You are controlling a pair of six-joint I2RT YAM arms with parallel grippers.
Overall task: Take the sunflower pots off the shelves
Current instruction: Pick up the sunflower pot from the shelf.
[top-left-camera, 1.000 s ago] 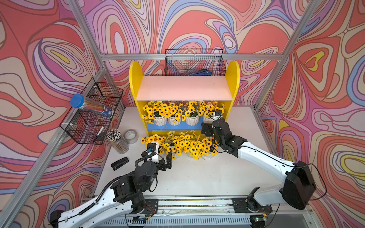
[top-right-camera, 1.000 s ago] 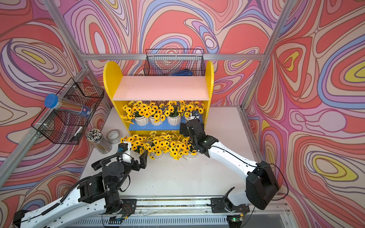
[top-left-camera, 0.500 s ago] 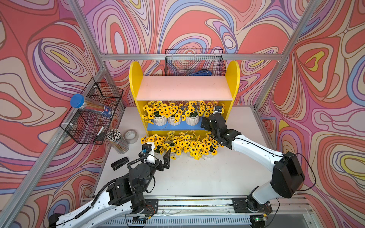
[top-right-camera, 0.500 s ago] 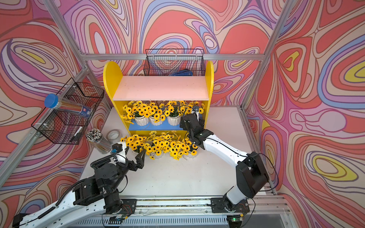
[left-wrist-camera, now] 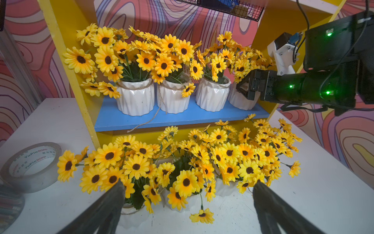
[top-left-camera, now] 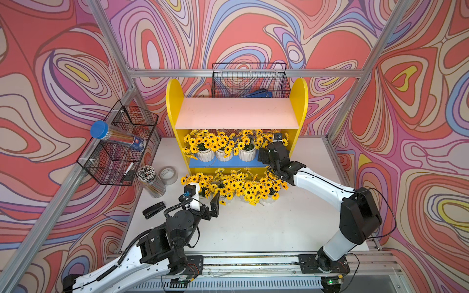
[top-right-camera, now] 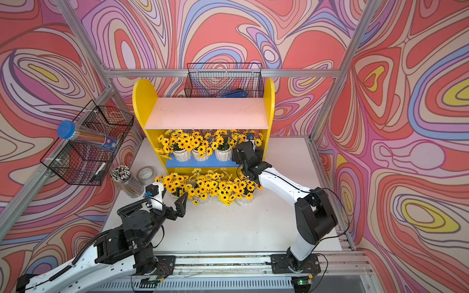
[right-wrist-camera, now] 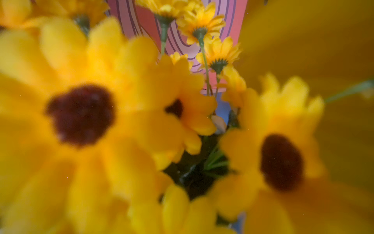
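Sunflower pots [top-left-camera: 247,155] on the shelves [top-left-camera: 174,101]

Blue shelf [left-wrist-camera: 182,120]: four sunflower pots [left-wrist-camera: 135,99]; table [left-wrist-camera: 327,204]: others.

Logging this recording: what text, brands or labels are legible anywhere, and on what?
"YuPinBOPP": printed repeatedly round the inner core of the tape roll, read in the left wrist view.
Label on the blue-capped tube in the wire basket: too small to read.
Nothing else readable.
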